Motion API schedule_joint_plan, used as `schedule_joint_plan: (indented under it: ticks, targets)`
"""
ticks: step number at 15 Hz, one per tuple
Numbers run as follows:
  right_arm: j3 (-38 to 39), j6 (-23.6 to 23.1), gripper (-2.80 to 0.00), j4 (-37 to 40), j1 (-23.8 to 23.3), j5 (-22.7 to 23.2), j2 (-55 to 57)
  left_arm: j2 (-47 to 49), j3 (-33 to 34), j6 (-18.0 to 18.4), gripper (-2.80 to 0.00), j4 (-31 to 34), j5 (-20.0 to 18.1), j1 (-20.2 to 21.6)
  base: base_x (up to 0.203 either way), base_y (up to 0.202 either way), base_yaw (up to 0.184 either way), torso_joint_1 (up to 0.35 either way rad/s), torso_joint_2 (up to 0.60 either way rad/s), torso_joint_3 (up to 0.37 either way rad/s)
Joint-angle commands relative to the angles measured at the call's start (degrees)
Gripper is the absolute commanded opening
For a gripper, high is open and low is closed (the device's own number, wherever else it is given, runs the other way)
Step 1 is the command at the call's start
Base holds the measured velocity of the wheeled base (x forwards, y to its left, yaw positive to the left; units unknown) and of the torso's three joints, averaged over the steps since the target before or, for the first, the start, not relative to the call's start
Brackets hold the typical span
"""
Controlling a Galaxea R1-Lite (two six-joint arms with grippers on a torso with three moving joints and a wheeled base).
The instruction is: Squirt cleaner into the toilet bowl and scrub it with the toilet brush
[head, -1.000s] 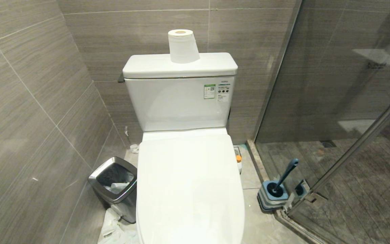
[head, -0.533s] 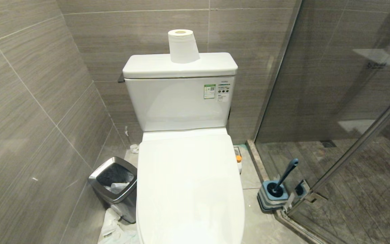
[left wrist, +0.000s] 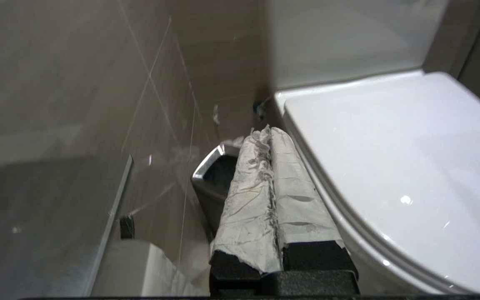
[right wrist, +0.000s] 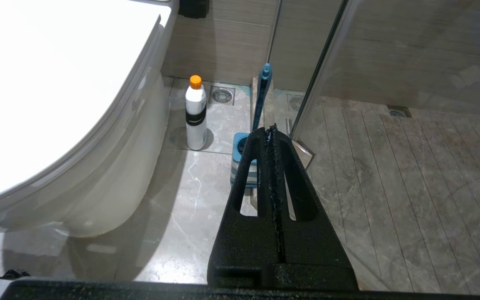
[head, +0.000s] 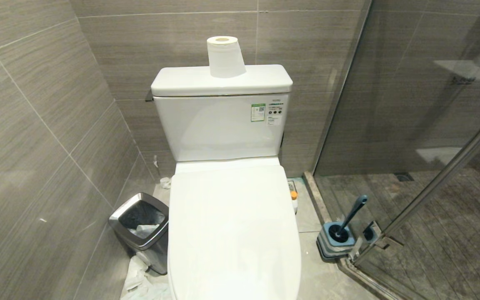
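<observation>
With both my left gripper (left wrist: 270, 137) and right gripper (right wrist: 271, 133) closed and empty beside the toilet lid (head: 231, 225), I am judging that the lid needs lifting first.

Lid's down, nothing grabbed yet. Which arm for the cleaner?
Right. The cleaner and toilet brush stand on the right gripper side; the left gripper faces the bin.

We see a glossy white toilet (head: 231, 225) with a green-and-white sticker (head: 258, 112) on its tank, set against grey-brown streaked wall tiles (head: 36, 125). Beside it stand a white bottle (right wrist: 195, 114) with an orange cap and a black band, and a teal brush (head: 350, 216) in a blue-grey holder (head: 335, 243). The bin (head: 142, 229) has a silver rim and a black liner, over pale grey marbled floor (right wrist: 190, 196).
</observation>
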Motion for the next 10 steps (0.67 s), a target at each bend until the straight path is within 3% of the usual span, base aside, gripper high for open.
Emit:
schedule_joint_plan:
  ticks: [1, 2, 7, 10]
  targets:
    - [0.0, -0.1, -2.8, 0.0, 0.0, 0.0, 0.1, -0.3, 7.0, 0.1, -2.8, -4.6, 1.0, 0.0, 0.0, 0.0, 0.0, 0.0, 0.0, 0.0]
    - [0.0, -0.1, -2.8, 0.0, 0.0, 0.0, 0.1, -0.3, 9.2, 0.1, -2.8, -6.2, 1.8, 0.0, 0.0, 0.0, 0.0, 0.0, 0.0, 0.0]
    - [0.0, -0.1, -2.8, 0.0, 0.0, 0.0, 0.1, -0.3, 9.2, 1.1, -2.8, 1.2, -2.2, 0.0, 0.0, 0.0, 0.0, 0.0, 0.0, 0.0]
    - [0.0, -0.1, -2.8, 0.0, 0.0, 0.0, 0.1, -0.3, 9.0, -0.9, -2.8, 1.9, -2.4, -0.3, 0.0, 0.0, 0.0, 0.0, 0.0, 0.0]
